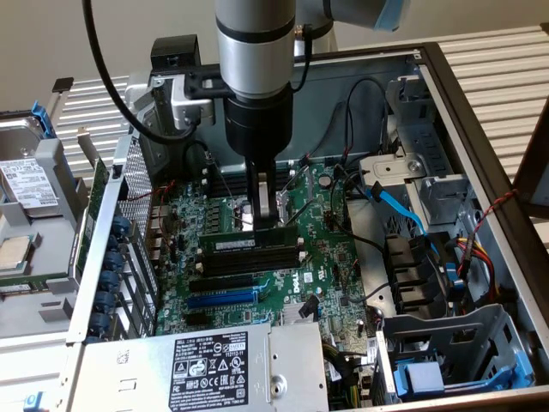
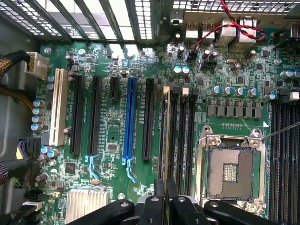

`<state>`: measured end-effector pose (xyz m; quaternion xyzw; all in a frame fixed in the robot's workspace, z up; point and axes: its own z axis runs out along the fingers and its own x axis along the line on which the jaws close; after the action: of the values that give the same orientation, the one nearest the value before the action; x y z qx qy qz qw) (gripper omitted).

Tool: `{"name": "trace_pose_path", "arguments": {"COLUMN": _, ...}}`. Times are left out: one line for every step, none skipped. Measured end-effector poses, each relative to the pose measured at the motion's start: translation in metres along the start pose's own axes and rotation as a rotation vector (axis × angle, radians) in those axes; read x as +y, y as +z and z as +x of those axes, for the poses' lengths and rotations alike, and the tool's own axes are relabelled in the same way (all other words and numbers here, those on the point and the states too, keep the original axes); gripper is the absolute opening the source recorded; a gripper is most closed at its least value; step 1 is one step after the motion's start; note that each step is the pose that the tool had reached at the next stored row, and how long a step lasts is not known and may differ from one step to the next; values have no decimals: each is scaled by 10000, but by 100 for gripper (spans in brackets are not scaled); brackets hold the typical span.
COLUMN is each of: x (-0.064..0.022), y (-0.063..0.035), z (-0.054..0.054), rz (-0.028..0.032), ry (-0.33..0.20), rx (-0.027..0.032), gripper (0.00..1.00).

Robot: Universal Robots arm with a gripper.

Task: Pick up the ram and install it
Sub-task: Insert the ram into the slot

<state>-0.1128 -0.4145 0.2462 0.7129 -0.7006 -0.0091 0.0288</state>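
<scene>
Hanging straight down into the open computer case [image 1: 360, 69], above the green motherboard [image 1: 330, 253]. Taking the blue slot [image 1: 221, 299] as the landmark: finding one black slot [image 2: 148, 117] right beside it, then a bank of black memory slots [image 2: 185, 136] just beyond, all running the same way as the blue slot. Holding the ram [image 1: 240, 245] on edge over the side of that bank nearest the blue slot, lengthwise parallel to the blue slot and so lining up with the memory slots. Pinching the ram's upper edge in the tool [image 2: 165, 187], pressed together on both flat faces. Judging the ram to be sitting directly under the tool, not off to either side. Not managing to tell whether its lower edge is touching a slot.
</scene>
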Motion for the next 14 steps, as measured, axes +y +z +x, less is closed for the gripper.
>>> {"name": "trace_pose_path", "arguments": {"x": -1, "y": 9, "z": 0, "rz": 2, "ry": 0, "rx": 1, "gripper": 13}}
{"name": "trace_pose_path", "arguments": {"x": -2, "y": 19, "z": 0, "rz": 6, "ry": -1, "rx": 1, "gripper": 13}}
{"name": "trace_pose_path", "arguments": {"x": -2, "y": 28, "z": -1, "rz": 8, "ry": -1, "rx": 1, "gripper": 13}}
{"name": "trace_pose_path", "arguments": {"x": -2, "y": 36, "z": -1, "rz": 9, "ry": -1, "rx": 0, "gripper": 13}}
{"name": "trace_pose_path", "arguments": {"x": -2, "y": 43, "z": -1, "rz": 9, "ry": 0, "rx": 1, "gripper": 13}}
{"name": "trace_pose_path", "arguments": {"x": -3, "y": 48, "z": -1, "rz": 8, "ry": 0, "rx": 1, "gripper": 13}}
{"name": "trace_pose_path", "arguments": {"x": -3, "y": 51, "z": -1, "rz": 8, "ry": 0, "rx": 2, "gripper": 13}}
{"name": "trace_pose_path", "arguments": {"x": -3, "y": 56, "z": -1, "rz": 8, "ry": 0, "rx": 1, "gripper": 13}}
{"name": "trace_pose_path", "arguments": {"x": -4, "y": 62, "z": -2, "rz": 9, "ry": -1, "rx": 0, "gripper": 13}}
{"name": "trace_pose_path", "arguments": {"x": -4, "y": 67, "z": -2, "rz": 9, "ry": -1, "rx": 1, "gripper": 13}}
{"name": "trace_pose_path", "arguments": {"x": -4, "y": 73, "z": -2, "rz": 9, "ry": 0, "rx": 1, "gripper": 13}}
{"name": "trace_pose_path", "arguments": {"x": -4, "y": 76, "z": -2, "rz": 8, "ry": 0, "rx": 2, "gripper": 13}}
{"name": "trace_pose_path", "arguments": {"x": -4, "y": 78, "z": -2, "rz": 7, "ry": 0, "rx": 3, "gripper": 13}}
{"name": "trace_pose_path", "arguments": {"x": -4, "y": 78, "z": -2, "rz": 6, "ry": 0, "rx": 5, "gripper": 13}}
